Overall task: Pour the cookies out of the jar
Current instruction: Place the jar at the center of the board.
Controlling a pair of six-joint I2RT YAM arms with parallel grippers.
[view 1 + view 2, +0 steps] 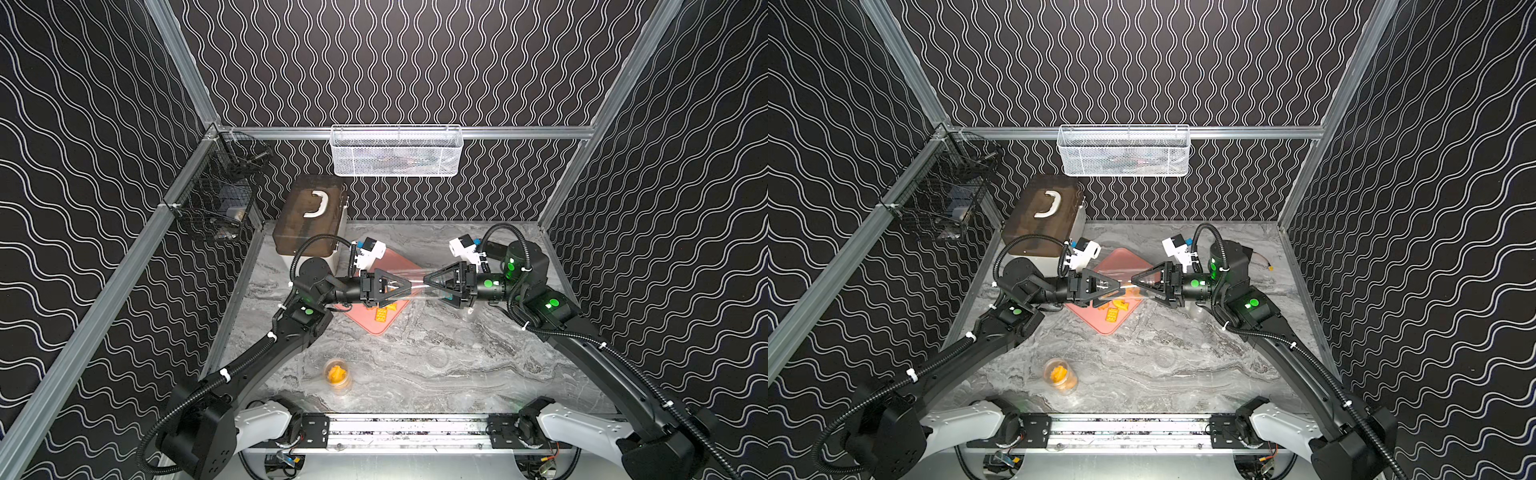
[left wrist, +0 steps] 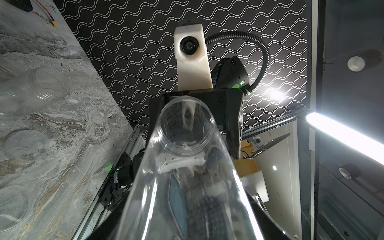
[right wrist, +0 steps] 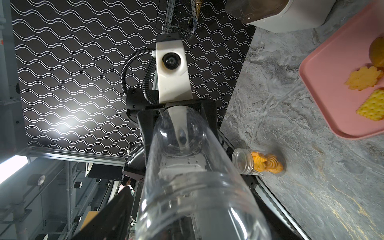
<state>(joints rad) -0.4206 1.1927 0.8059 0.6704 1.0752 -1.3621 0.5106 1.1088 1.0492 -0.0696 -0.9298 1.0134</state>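
- Cookies [image 1: 384, 313] half hidden under left gripper [image 1: 410, 286], lying on pink tray [image 1: 376, 330]; more in small jar [image 1: 337, 374] at front.
- Clear jar [image 1: 417, 286] barely legible; left jaws clamp it, right gripper [image 1: 425, 286] hold unclear.
- Grey marble tabletop [image 1: 436, 374]; black wavy-line walls [image 1: 395, 62].

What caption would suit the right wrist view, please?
Empty clear jar in the foreground, cookies on the pink tray, a second jar of cookies on the marble table.

Orange-yellow cookies [image 1: 380, 314], pink tray [image 1: 392, 262], grey marbled table [image 1: 415, 365], clear jar [image 3: 197, 187]
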